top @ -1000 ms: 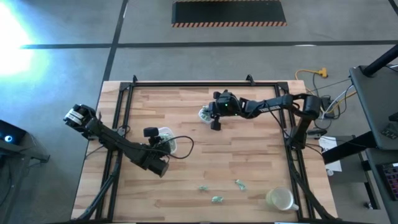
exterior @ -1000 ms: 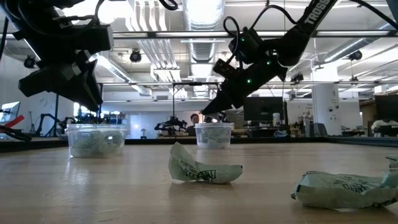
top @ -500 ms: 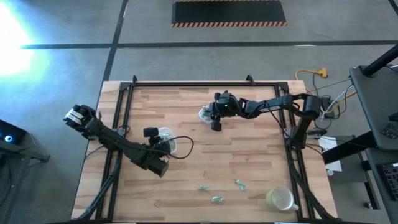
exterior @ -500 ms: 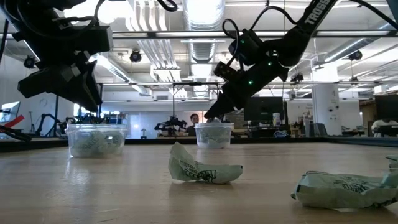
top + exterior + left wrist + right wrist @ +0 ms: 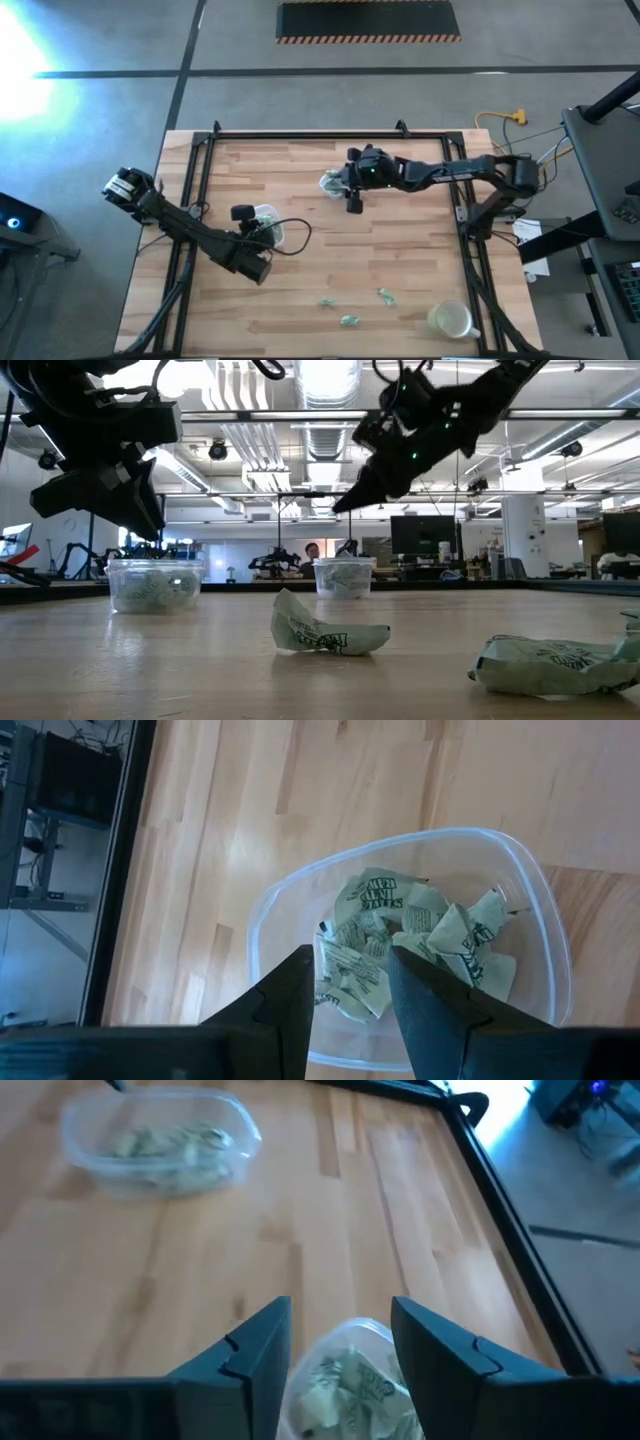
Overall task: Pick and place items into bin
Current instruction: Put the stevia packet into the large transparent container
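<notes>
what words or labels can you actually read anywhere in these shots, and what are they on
"TROSS": white letters on the right arm in the low view, cut off at the picture's top edge.
Dark print on the green-and-white wrappers in the left arm's clear container: too distorted to read.
Print on the loose wrapper on the table: too blurred to read.
</notes>
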`<state>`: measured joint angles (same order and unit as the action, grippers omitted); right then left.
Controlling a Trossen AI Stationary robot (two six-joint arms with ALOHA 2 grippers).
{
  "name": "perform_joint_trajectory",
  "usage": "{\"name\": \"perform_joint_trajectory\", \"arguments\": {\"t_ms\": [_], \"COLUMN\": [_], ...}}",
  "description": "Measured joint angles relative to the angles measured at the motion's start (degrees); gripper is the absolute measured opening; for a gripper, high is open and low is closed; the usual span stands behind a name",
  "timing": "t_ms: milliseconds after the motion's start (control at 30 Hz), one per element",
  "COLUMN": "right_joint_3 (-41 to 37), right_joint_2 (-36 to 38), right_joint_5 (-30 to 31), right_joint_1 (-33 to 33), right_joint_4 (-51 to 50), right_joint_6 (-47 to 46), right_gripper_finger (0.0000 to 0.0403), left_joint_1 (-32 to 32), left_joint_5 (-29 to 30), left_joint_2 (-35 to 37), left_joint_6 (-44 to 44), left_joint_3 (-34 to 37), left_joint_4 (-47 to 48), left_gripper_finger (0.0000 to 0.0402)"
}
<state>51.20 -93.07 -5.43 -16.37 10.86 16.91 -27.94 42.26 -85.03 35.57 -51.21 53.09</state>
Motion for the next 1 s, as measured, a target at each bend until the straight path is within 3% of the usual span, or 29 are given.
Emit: {"name": "perform_joint_trajectory", "arguments": {"t_ms": [400,567,733,833,1000], "right_joint_3": [-2.4,-2.7,-2.7,-2.7,-2.7], "right_joint_2": [12.4,14.1,14.1,13.6,13.4], "right_joint_5": [0.0,-0.1,-0.2,-0.4,-0.7], "right_joint_1": [6.7,8.4,9.3,9.4,9.5], "right_joint_4": [-9.5,-13.0,-14.0,-14.1,-14.9], "right_joint_6": [0.1,0.0,0.0,0.0,0.0], "right_gripper_finger": [0.0143,0.0134,0.0127,0.0124,0.0120], "left_joint_1": [-2.1,-4.4,-5.4,-5.6,-5.4], "left_joint_5": [-0.5,-1.4,-14.8,-22.9,-25.9], "left_joint_2": [-0.1,-0.1,-0.8,-2.3,-6.1], "left_joint_6": [-2.2,-13.8,-35.1,-43.3,-49.2], "left_joint_3": [-3.9,-4.1,-1.9,-1.1,0.1], "left_joint_4": [-1.5,-15.5,-38.9,-48.5,-54.9], "left_gripper_finger": [0.0114,0.0114,0.0114,0.0114,0.0114]}}
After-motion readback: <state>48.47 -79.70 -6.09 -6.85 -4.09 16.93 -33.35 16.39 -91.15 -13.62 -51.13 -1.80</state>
